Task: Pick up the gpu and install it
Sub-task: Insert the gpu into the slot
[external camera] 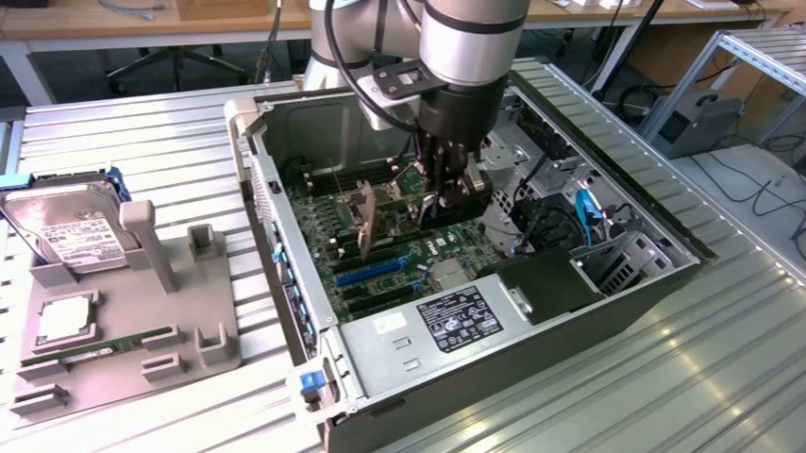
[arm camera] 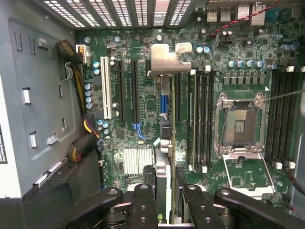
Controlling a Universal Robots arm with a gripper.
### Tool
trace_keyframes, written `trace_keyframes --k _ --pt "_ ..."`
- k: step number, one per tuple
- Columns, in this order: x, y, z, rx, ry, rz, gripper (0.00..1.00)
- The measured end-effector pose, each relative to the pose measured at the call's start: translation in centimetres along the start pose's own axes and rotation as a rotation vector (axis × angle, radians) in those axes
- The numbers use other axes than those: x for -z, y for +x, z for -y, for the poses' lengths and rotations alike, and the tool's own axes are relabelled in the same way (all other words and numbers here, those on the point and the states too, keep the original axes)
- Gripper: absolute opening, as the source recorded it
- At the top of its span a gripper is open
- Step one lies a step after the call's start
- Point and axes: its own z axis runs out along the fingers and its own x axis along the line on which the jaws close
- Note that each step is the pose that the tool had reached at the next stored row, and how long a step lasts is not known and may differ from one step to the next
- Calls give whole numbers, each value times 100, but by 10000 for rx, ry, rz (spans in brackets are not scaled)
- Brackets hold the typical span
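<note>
The gpu (arm camera: 167, 124) is gripped edge-on in the tool (arm camera: 164, 195), its long axis running along the motherboard (arm camera: 143, 119) slots directly beneath it.

No legible text anywhere. Labels present, none readable:
- black rectangular label with white print (external camera: 459, 320) on the silver metal power supply box (external camera: 416, 344) at the near end of the open black computer case (external camera: 629, 293). Print too small to make out.
- white paper label (external camera: 78, 236) on the boxy silver hard drive (external camera: 63, 226), standing in the grey plastic parts holder (external camera: 189, 330) beside the case, on the exterior view's left. Lines of print, unreadable.
- white silkscreen marks on the green motherboard (arm camera: 147, 102) inside the case, too fine to read.
- black sticker edge (arm camera: 3, 143) on the grey inner case wall (arm camera: 33, 95) next to the motherboard; characters cut off, illegible.
</note>
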Motion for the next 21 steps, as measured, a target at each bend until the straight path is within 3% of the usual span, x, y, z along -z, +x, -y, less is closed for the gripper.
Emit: trace_keyframes --k 21 --pt "-72 20 -7 0 0 0 27"
